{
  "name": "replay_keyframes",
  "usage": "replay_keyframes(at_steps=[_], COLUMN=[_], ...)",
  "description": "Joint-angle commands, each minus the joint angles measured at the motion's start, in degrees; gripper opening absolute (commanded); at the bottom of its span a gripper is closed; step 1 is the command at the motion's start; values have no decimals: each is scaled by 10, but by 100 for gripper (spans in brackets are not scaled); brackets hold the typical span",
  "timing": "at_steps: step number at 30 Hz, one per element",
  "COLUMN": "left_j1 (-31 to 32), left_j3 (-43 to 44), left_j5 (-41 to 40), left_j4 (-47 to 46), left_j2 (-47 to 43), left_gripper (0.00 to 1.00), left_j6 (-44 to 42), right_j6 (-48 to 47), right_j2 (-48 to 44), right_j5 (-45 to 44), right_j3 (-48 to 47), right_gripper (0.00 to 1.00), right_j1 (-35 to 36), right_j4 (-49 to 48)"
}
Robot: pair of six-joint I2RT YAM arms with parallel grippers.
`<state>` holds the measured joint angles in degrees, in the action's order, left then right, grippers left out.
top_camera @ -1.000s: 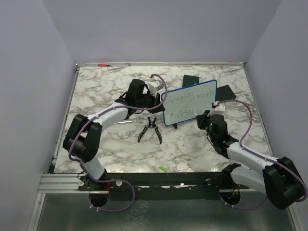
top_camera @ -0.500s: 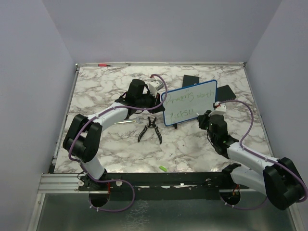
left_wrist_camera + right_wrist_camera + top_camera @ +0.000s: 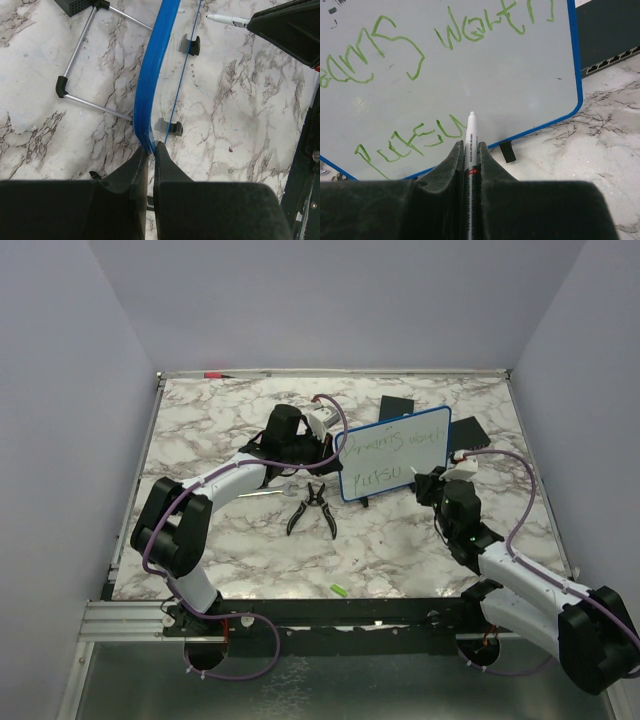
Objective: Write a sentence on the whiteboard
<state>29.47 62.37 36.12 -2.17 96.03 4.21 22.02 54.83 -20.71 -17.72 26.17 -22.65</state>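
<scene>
- Right pincer (image 3: 470, 146) pinches white marker (image 3: 471, 131); tip aimed at whiteboard (image 3: 520, 85), just right of the sentence (image 3: 415, 52), lower line.
- Left pincer (image 3: 150, 148) clamps whiteboard's blue frame edge.
- Whiteboard stands mid-worktop (image 3: 230, 540), between pincers.

Found just one piece of writing: the sentence (image 3: 470, 32), in green strokes on the whiteboard (image 3: 485, 85), set in two slanted lines. Read the upper line loosely as "…ams" followed by "worth", with its start cut off at the edge of the right wrist view. Made out the lower line only roughly, something like "pursu". Saw tiny print and a red mark on the marker (image 3: 471, 131) barrel, too small to read.
</scene>
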Motion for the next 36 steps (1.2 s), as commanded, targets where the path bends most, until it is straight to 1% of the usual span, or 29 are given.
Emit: replay_keyframes(at_steps=[1,11,21,36], left_j1=[6,7,8,8], left_j3=[5,5,6,6], left_j5=[-22,-22,-22,-21], left_j4=[21,21,21,21], left_j2=[10,11,12,11], left_gripper=[0,0,0,0], left_j6=[-17,-17,-17,-17], right_j6=[-13,-22,-28,-17], right_j2=[5,44,60,85], right_j5=[8,16,19,14], right_j3=[-2,-22,-35,-30], right_gripper=[1,1,1,1], right_j1=[-2,-2,-2,-2], right_j4=[-4,-28,-41,-29])
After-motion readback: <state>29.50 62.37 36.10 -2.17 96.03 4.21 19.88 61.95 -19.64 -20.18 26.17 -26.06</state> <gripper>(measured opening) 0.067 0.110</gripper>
